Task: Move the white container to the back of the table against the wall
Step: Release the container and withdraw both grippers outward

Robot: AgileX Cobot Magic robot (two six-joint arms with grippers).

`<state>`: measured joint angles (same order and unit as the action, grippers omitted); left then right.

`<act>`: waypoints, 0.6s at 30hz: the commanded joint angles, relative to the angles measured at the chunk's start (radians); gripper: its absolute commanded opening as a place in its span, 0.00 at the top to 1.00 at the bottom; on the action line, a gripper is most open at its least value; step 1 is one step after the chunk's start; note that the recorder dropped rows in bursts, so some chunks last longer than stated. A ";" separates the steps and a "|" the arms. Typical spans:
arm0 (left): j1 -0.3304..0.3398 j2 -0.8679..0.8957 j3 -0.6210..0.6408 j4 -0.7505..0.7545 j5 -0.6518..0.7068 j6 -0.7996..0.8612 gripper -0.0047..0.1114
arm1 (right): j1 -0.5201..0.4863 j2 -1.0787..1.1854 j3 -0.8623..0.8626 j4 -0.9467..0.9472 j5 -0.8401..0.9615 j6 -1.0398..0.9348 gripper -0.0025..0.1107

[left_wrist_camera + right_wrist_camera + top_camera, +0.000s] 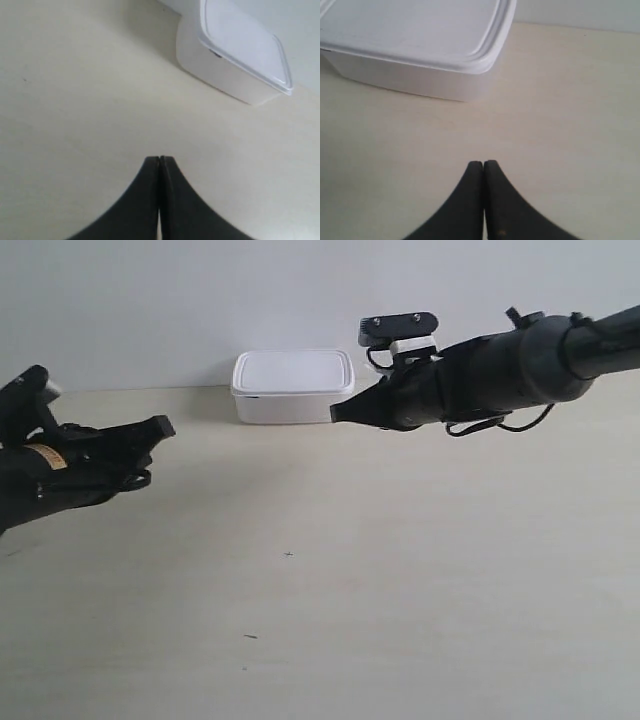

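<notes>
The white container (292, 386) stands with its lid on at the back of the table (330, 580), close against the pale wall (200, 300). My right gripper (336, 414) is shut and empty; its tip hovers just in front of the box's near right corner, apart from it. In the right wrist view the white container (415, 45) lies a short way beyond the gripper (483, 162). My left gripper (160, 426) is shut and empty, off to the left of the box. The left wrist view has the white container (235, 55) far ahead of the gripper (159, 158).
A few tiny dark specks (289, 554) mark the tabletop in the middle and front. The arm at the exterior view's right (500, 365) reaches across above the back right of the table, with a camera mount on top.
</notes>
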<state>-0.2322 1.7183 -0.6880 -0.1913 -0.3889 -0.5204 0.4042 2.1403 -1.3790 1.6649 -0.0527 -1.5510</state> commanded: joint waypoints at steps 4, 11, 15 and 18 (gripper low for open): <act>0.002 -0.280 0.167 -0.001 0.118 0.047 0.96 | 0.002 -0.285 0.252 0.004 -0.003 0.062 0.98; 0.002 -0.584 0.316 0.000 0.285 0.083 0.96 | 0.002 -0.559 0.455 0.004 0.012 0.063 0.98; 0.002 -0.759 0.365 0.000 0.403 0.090 0.96 | 0.002 -0.717 0.556 0.004 0.053 0.063 0.98; 0.002 -0.873 0.373 0.000 0.527 0.096 0.96 | 0.002 -0.823 0.611 0.004 0.080 0.063 0.98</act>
<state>-0.2322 0.9341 -0.3259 -0.1913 0.0367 -0.4359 0.4042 1.4062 -0.8154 1.6715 -0.0088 -1.4881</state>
